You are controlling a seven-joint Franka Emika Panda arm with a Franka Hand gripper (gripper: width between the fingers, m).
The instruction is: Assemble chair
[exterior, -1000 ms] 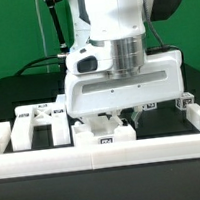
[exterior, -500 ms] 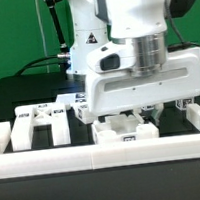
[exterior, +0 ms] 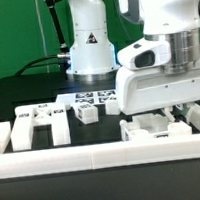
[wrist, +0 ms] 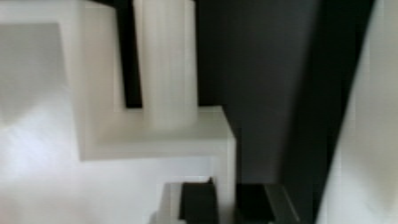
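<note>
A white chair piece [exterior: 152,132] with a marker tag lies on the black table at the exterior view's right, against the white front wall [exterior: 64,158]. My gripper [exterior: 175,113] stands right over it, shut, fingertips down at the piece's top. They pinch it. In the wrist view the dark fingers [wrist: 199,205] sit almost together, on either side of a thin wall of a white blocky part [wrist: 160,120], blurred. Another chair panel [exterior: 35,123] lies at the left. Two small tagged pieces [exterior: 87,111] lie mid-table.
The marker board [exterior: 93,95] lies flat behind the small pieces. The robot's base [exterior: 90,49] rises at the back. A low white wall runs along the table's front and turns back at the left corner [exterior: 2,137].
My gripper has travelled to the exterior view's right along the front wall. The white piece under it has moved right with it. The small tagged pieces behind are uncovered.
</note>
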